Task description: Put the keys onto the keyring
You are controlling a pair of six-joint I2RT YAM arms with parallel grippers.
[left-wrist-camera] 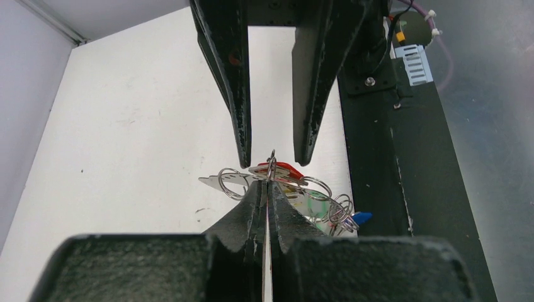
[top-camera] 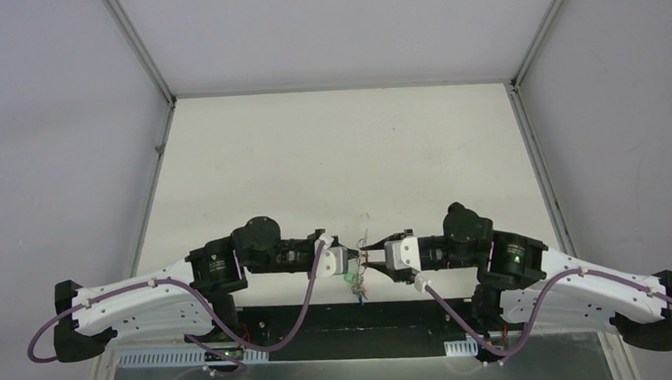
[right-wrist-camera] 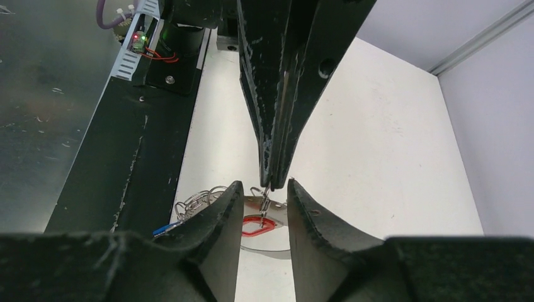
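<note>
Left gripper (top-camera: 360,261) is clamping fully shut on the keyring (left-wrist-camera: 271,160), pinching the thin wire between its fingertips just past the far edge of the black base plate (left-wrist-camera: 378,157). Right gripper (top-camera: 373,260) is facing it tip to tip, jaws standing partly apart either side of the wire, gripping nothing. Keys (left-wrist-camera: 315,202) are bunching beneath the ring beside the plate, with the red head (left-wrist-camera: 286,168) farther from it and the blue head (left-wrist-camera: 361,218) nearest it.
</note>
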